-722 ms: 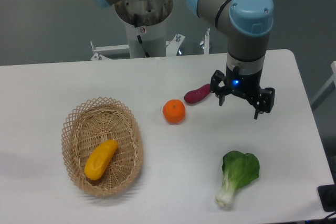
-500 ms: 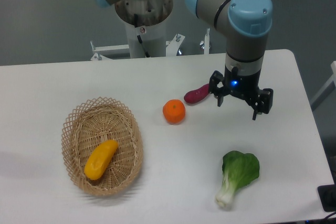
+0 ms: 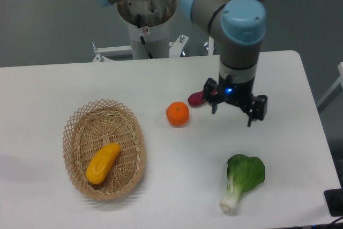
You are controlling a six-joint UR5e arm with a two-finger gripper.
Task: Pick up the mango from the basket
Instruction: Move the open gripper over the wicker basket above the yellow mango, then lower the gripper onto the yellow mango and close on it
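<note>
Above the table, well right of the basket (image 3: 75, 132), the downward-pointing end effector (image 3: 232, 112) hangs spread and empty.

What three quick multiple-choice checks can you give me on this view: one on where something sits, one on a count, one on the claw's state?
1. Where does the mango lie?
A. In the basket
B. Beside the orange
C. In the claw

2. How many pieces of produce lie on the table outside the basket?
A. One
B. Three
C. Five

3. What state is the claw in?
A. Shut on the mango
B. Open and empty
C. Shut on the orange

Answers:
1. A, the mango rests on the basket floor, ringed by the woven rim.
2. B, the orange, the purple vegetable and the leafy green lie on the bare table.
3. B, its fingers stand apart above the table with nothing between them, far right of the basket.
</note>
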